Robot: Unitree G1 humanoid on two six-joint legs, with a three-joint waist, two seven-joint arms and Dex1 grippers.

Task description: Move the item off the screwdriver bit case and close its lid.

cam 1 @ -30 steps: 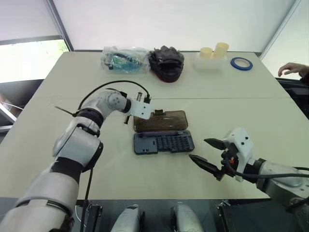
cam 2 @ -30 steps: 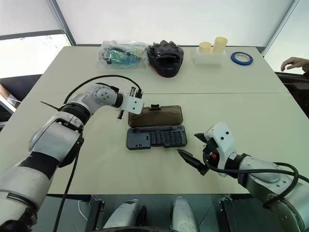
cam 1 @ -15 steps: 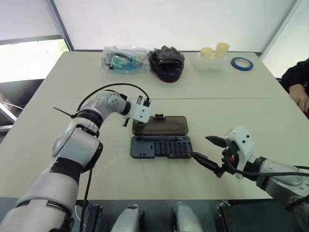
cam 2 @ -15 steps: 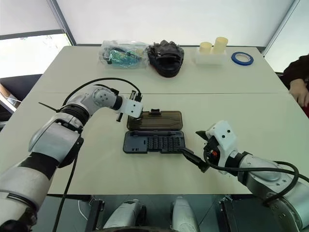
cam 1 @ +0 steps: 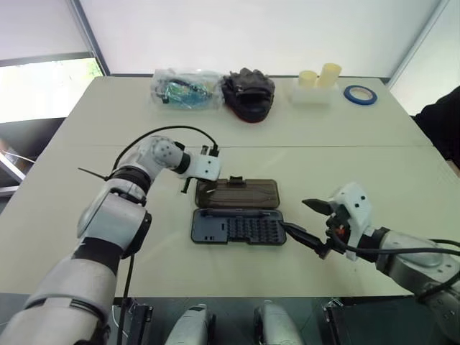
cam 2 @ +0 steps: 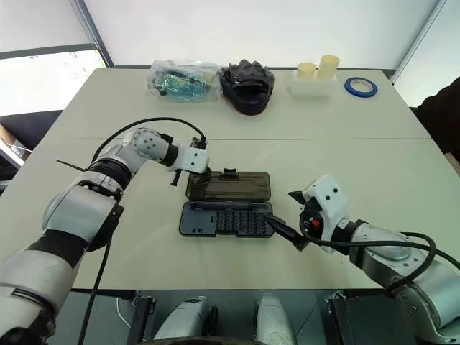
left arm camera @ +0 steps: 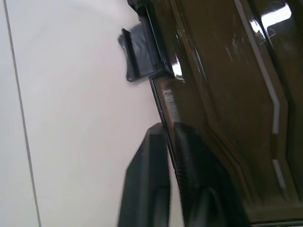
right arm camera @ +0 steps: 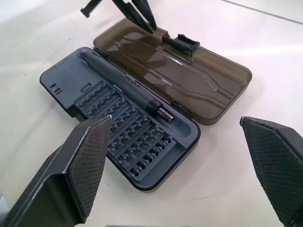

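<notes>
Dark blue-grey plastic forms the screwdriver bit case (cam 2: 226, 219), which lies open near the front middle of the table (cam 2: 345, 154), its tray holding rows of small bits and a slim dark driver handle (right arm camera: 127, 87) laid along the hinge side. Hinged to its far edge, the lid (cam 2: 230, 185) is flung back flat on the table, smoky brown and translucent, with its small black latch tab (cam 2: 229, 172) on the far long edge. Nothing rests on the case or the lid.

At the lid's left end is the left gripper (cam 2: 197, 167), its black fingers (left arm camera: 156, 189) a little apart; one seems to press on the lid's edge and the other lies just outside it, though at such close range I cannot tell whether they truly pinch it. Just right of the case hangs the right gripper (cam 2: 286, 215), jaws spread wide and holding nothing, one fingertip (cam 2: 279, 231) close beside the tray's right end.

Along the far side of the table stand a clear bag of coloured bits (cam 2: 182, 79), a black pouch (cam 2: 246, 85), two pale yellow cylinders (cam 2: 318, 70) on a white tray and a blue tape roll (cam 2: 359, 87), all well apart from the case. A person's dark sleeve (cam 2: 438, 118) shows at the right edge.

The right wrist view lays bare the tray's bits and the handle; the left wrist view gives the latch tab and the glossy lid surface up close.
</notes>
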